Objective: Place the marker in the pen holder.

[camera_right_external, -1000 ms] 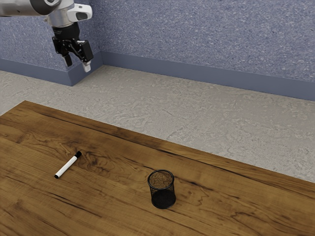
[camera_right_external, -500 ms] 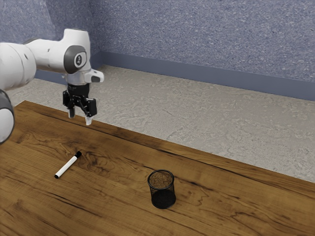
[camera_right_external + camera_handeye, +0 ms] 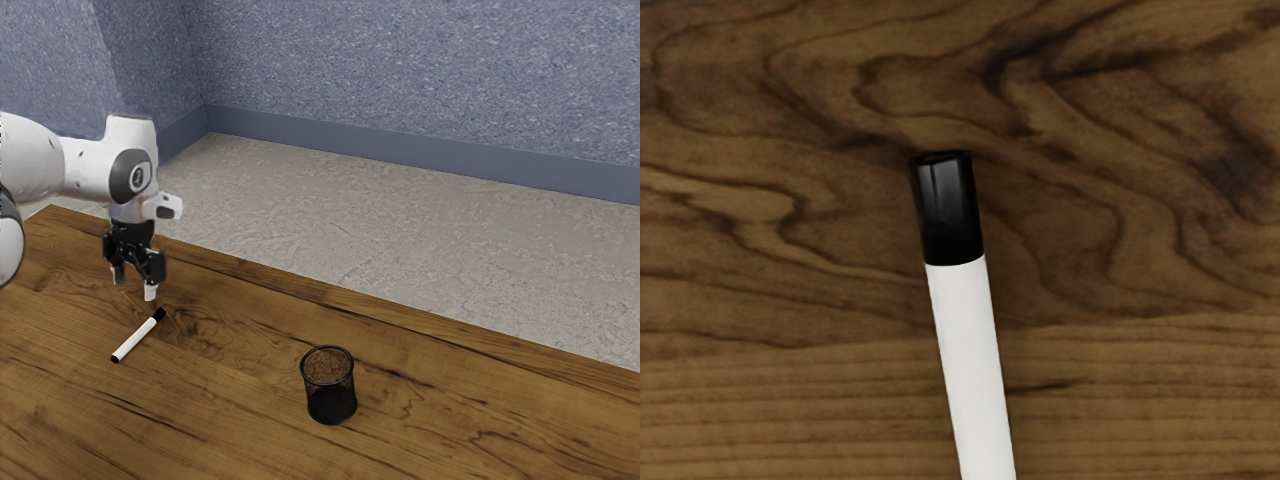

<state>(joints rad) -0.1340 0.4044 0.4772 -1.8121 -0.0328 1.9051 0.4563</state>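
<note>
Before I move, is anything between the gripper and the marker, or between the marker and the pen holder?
Nothing visible stands in the way from my open gripper to the marker, nor from there to the pen holder.

Indoors here, room type unclear, wood-grain table [image 3: 450,410], mottled gray floor [image 3: 380,235] beyond it, speckled blue wall [image 3: 400,70], baseboard [image 3: 400,152] farther past it

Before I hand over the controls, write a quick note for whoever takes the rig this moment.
Gripper: open, holding nothing, above the table near the marker's capped end.
Marker: lying on the table, black cap on.
Mesh pen holder: upright on the table, toward the exterior view's right from the marker.
Done: hand brought over near the marker; no grasp yet.
Left: grasp the marker, lift, carry, put it into the holder.
</note>
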